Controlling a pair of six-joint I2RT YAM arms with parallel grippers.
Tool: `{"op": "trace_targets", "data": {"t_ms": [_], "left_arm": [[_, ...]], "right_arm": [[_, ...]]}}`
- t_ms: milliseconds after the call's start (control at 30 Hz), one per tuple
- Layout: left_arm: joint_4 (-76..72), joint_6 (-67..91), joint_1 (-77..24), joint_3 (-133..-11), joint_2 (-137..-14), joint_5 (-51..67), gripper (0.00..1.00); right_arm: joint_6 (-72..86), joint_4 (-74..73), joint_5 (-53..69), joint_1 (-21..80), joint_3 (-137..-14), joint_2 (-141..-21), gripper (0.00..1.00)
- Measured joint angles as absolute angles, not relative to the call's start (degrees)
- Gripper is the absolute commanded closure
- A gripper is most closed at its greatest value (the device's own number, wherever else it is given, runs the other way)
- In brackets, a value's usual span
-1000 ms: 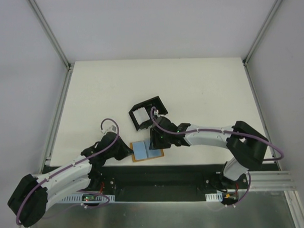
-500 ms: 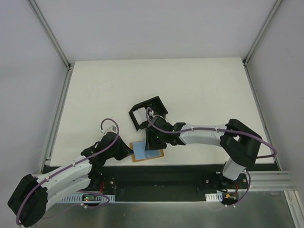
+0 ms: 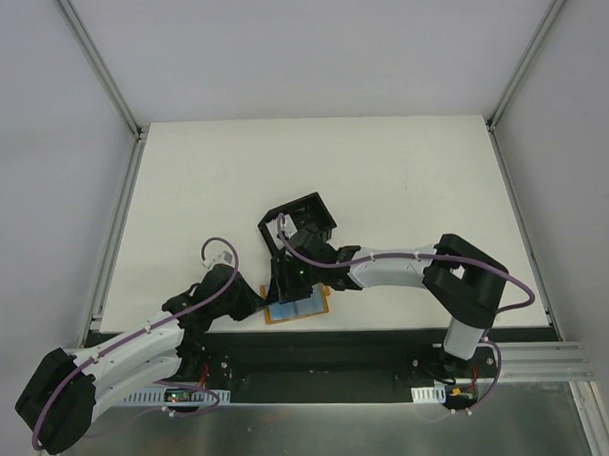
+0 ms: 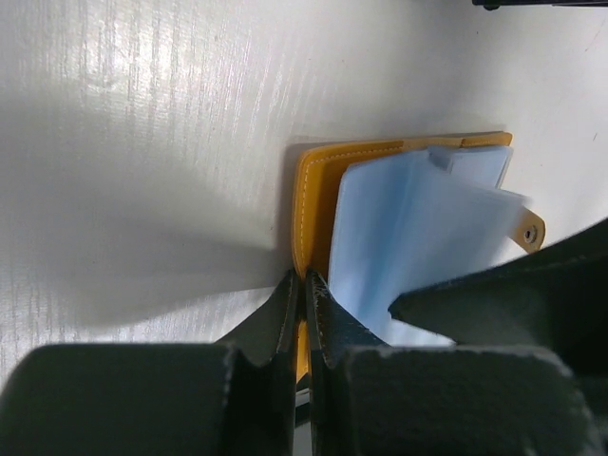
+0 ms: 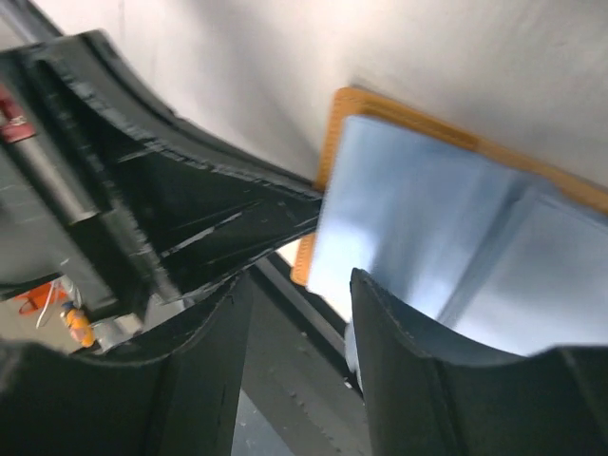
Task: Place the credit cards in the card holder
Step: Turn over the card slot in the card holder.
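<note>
Enclosing table (image 3: 413,174) and card holder (image 3: 322,217) stand grey walls (image 3: 308,48).

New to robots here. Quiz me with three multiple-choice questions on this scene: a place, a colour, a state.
1. Where is the black card holder? A) beyond the wallet, farther from the arm bases B) atop the wallet C) in a gripper
2. The wallet's inner sleeves are: A) red B) green C) light blue
3. The left gripper is: A) wide open B) shut on the wallet's cover C) out of sight
Answers: A, the top view shows it farther back; C, both wrist views show it; B, it pinches the orange edge.
</note>
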State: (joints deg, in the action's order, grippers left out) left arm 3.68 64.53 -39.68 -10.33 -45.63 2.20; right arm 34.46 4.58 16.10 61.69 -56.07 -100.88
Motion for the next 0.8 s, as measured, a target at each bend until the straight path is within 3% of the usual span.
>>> {"op": "trace_targets", "data": {"t_ms": [367, 800], "left_arm": [[2.24, 65.87, -39.64, -9.45, -45.54, 1.21, 1.0], [2.48, 65.8, -39.64, -9.39, -44.71, 1.13, 1.0]], "right_arm": [[32.01, 6.42, 16.67, 62.04, -55.9, -91.7, 0.49], [30.85, -11.66, 2.37, 60.03, -54.85, -90.76, 0.47]]}}
